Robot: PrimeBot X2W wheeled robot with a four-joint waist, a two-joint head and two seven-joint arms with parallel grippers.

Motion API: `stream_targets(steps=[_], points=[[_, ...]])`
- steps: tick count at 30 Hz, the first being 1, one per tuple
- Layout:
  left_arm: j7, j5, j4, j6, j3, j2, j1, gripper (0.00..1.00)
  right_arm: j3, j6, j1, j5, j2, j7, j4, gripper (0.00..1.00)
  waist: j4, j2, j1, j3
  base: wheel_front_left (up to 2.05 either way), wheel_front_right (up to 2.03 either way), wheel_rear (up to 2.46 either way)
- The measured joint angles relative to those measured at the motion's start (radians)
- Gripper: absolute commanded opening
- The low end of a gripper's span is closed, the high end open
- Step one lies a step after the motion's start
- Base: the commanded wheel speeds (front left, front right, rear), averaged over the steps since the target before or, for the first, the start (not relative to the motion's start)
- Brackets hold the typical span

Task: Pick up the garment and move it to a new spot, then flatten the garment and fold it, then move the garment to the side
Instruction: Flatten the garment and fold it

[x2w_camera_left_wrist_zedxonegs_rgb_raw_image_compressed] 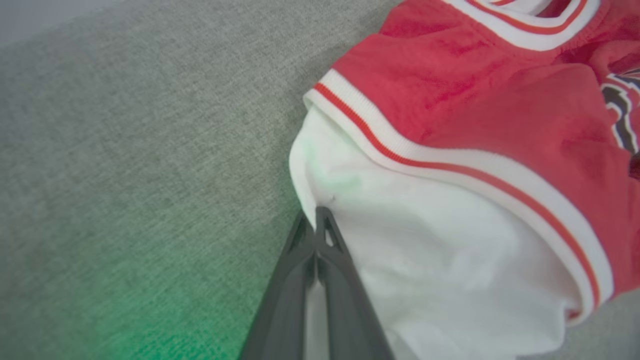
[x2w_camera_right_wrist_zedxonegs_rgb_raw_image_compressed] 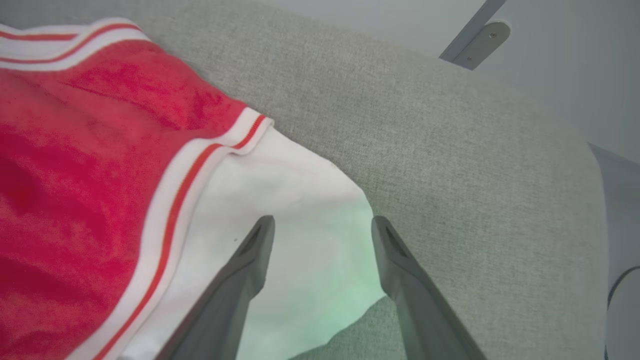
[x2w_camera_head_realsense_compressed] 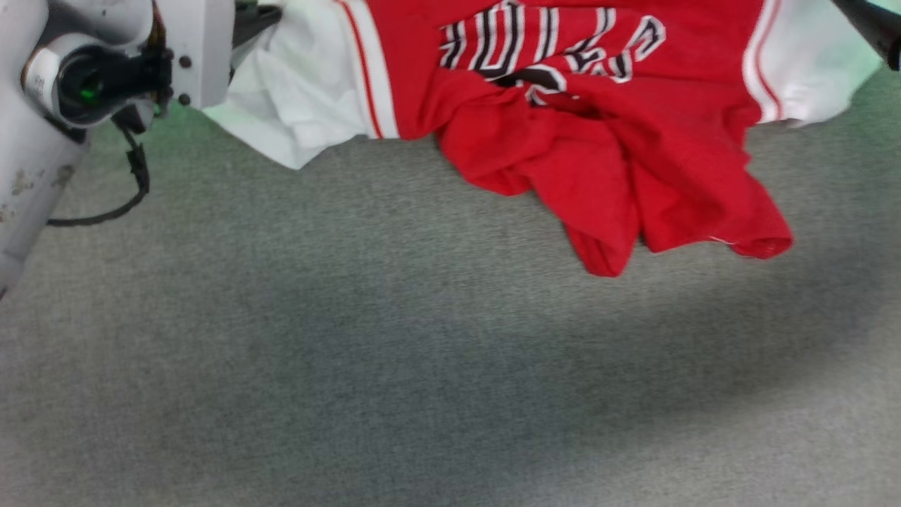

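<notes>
The garment (x2w_camera_head_realsense_compressed: 598,141) is a red jersey with white sleeve panels, striped trim and dark lettering. It lies crumpled along the far part of the grey cloth surface. In the left wrist view my left gripper (x2w_camera_left_wrist_zedxonegs_rgb_raw_image_compressed: 316,220) is shut, its tips pinching the edge of the white sleeve of the garment (x2w_camera_left_wrist_zedxonegs_rgb_raw_image_compressed: 450,240). In the head view the left gripper (x2w_camera_head_realsense_compressed: 267,17) sits at the top left, against that sleeve. My right gripper (x2w_camera_right_wrist_zedxonegs_rgb_raw_image_compressed: 322,227) stands open, its fingers spread over the other white sleeve of the garment (x2w_camera_right_wrist_zedxonegs_rgb_raw_image_compressed: 300,200). One dark finger of the right gripper (x2w_camera_head_realsense_compressed: 873,32) shows at the top right.
The grey fabric surface (x2w_camera_head_realsense_compressed: 352,352) spreads wide in front of the jersey. My pale left forearm (x2w_camera_head_realsense_compressed: 42,141) with a looping black cable fills the upper left corner. A metal bracket (x2w_camera_right_wrist_zedxonegs_rgb_raw_image_compressed: 475,40) on a pale wall lies beyond the surface's far edge.
</notes>
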Motion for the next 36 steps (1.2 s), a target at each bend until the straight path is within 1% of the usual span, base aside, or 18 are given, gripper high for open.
stream_targets(steps=[5,9,10,11,12,15,17,24,28,32,36], points=[[-0.022,-0.032,-0.03,-0.001,-0.038,-0.002,-0.033,0.0,0.059,0.0,-0.065,0.016,-0.004,-0.032,0.112,1.0,0.034,0.0,0.0001,0.032,0.0,0.0,0.0],[-0.043,-0.058,-0.04,-0.002,-0.064,-0.001,-0.052,0.0,0.115,-0.001,-0.099,0.074,0.003,-0.001,0.155,1.0,0.051,0.0,0.0001,0.05,0.0,0.0,0.0],[-0.049,-0.065,-0.04,-0.002,-0.07,-0.001,-0.055,0.0,0.127,-0.001,-0.108,0.088,0.001,0.007,0.159,0.78,0.053,0.0,0.0001,0.053,0.0,0.0,0.0],[-0.05,-0.071,-0.04,-0.002,-0.077,-0.001,-0.06,0.0,0.142,-0.001,-0.116,0.101,0.0,0.01,0.16,0.37,0.054,0.0,0.0001,0.054,0.0,0.0,0.0],[-0.052,-0.076,-0.038,-0.002,-0.083,-0.001,-0.064,0.0,0.153,-0.001,-0.121,0.114,-0.004,0.014,0.161,0.0,0.054,0.0,0.0001,0.054,0.0,0.0,0.0],[-0.077,-0.094,-0.031,-0.002,-0.098,-0.001,-0.066,0.0,0.19,-0.001,-0.136,0.13,-0.009,-0.014,0.16,0.0,0.054,0.0,0.0,0.051,0.0,0.0,0.0],[-0.112,-0.101,-0.025,-0.002,-0.108,-0.005,-0.065,0.0,0.208,0.0,-0.143,0.136,-0.009,-0.053,0.162,0.0,0.055,0.0,0.0,0.046,0.0,0.0,0.0],[-0.306,-0.12,-0.01,-0.001,-0.118,-0.023,-0.048,0.0,0.254,0.0,-0.193,0.158,-0.026,-0.192,0.156,0.0,0.072,0.0,0.0001,0.013,0.0,0.0,0.0],[-0.433,-0.12,0.027,-0.001,-0.104,-0.034,-0.064,0.0,0.257,0.0,-0.259,0.139,-0.038,-0.283,0.193,0.0,0.091,0.0,0.0001,-0.001,0.0,0.0,0.0],[-0.576,-0.118,0.094,-0.001,-0.07,-0.071,-0.112,0.0,0.233,0.0,-0.357,0.073,-0.006,-0.415,0.276,0.0,0.11,0.0,0.0001,-0.013,0.0,0.0,0.0],[-0.757,-0.09,0.194,-0.001,-0.026,-0.125,-0.21,0.0,0.176,0.0,-0.465,0.0,0.058,-0.55,0.412,0.0,0.122,0.0,0.0001,-0.031,0.0,0.0,0.0]])
